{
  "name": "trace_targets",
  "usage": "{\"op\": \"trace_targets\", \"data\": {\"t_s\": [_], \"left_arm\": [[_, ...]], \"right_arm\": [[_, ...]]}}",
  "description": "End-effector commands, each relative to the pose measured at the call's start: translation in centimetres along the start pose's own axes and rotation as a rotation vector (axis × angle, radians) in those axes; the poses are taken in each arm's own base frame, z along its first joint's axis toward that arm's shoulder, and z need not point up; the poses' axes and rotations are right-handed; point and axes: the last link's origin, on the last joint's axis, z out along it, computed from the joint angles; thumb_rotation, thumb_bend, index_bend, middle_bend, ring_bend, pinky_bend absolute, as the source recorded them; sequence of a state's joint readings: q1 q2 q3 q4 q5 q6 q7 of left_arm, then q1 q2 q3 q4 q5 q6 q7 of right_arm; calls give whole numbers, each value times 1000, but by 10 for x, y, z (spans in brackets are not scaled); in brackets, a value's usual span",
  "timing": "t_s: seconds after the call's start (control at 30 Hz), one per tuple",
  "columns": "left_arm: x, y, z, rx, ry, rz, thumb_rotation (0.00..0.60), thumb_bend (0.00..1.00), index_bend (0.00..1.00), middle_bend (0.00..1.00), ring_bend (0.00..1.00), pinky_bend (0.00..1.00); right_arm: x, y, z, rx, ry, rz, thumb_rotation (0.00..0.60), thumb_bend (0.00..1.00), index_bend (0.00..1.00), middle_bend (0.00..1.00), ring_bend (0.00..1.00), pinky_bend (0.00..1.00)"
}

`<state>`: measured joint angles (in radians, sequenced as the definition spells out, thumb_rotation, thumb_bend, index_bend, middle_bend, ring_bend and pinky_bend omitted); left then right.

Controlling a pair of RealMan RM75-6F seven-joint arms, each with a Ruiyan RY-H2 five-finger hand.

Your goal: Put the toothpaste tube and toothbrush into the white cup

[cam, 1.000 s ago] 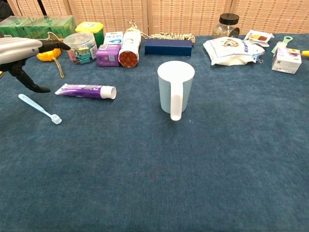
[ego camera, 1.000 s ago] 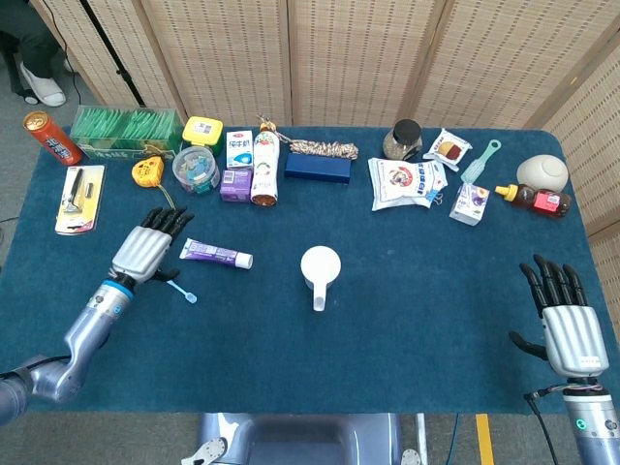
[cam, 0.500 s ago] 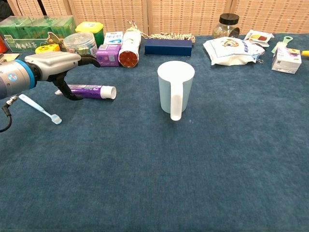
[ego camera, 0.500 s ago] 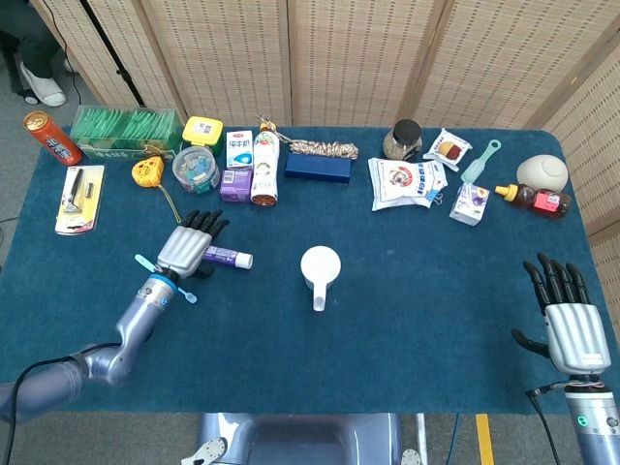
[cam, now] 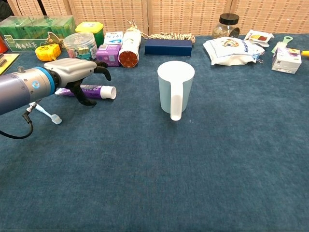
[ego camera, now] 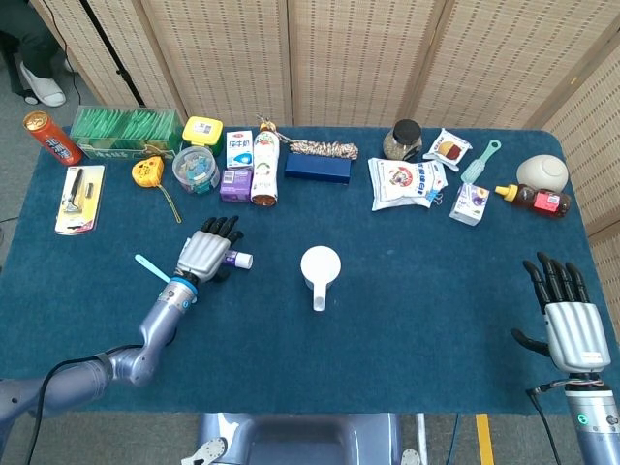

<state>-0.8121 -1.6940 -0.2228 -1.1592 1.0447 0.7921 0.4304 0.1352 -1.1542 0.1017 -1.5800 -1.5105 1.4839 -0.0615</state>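
Note:
The purple toothpaste tube (cam: 100,91) lies flat on the blue cloth, its white cap (ego camera: 245,260) pointing toward the white cup (ego camera: 320,265). My left hand (ego camera: 204,254) is spread over the tube's tail, with the fingers arched above it and the thumb (cam: 85,98) down on its near side. The tube still rests on the table. The light blue toothbrush (ego camera: 151,268) lies just left of that hand, and its head (cam: 54,118) shows below the wrist. The white cup (cam: 175,85) stands upright with its handle toward me. My right hand (ego camera: 571,327) waits open near the table's front right corner.
Along the back edge stand a green box (ego camera: 127,131), a yellow tape measure (ego camera: 147,170), a clear tub (ego camera: 195,169), small cartons (ego camera: 238,165), a navy case (ego camera: 318,167), snack packs (ego camera: 407,180), a jar (ego camera: 402,139) and a sauce bottle (ego camera: 535,198).
My left hand has moved right, from beside the toothbrush to over the toothpaste tube, covering most of it. The right hand, cup and toothbrush have stayed put.

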Motion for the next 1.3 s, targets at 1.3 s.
{"op": "trace_targets", "data": {"t_s": [1.3], "left_arm": [[22, -22, -26, -1, 153, -91, 600, 365, 601, 445, 413, 525]], "right_arm": [[-2, -3, -1, 13, -13, 10, 600, 0, 0, 0, 0, 0]]}}
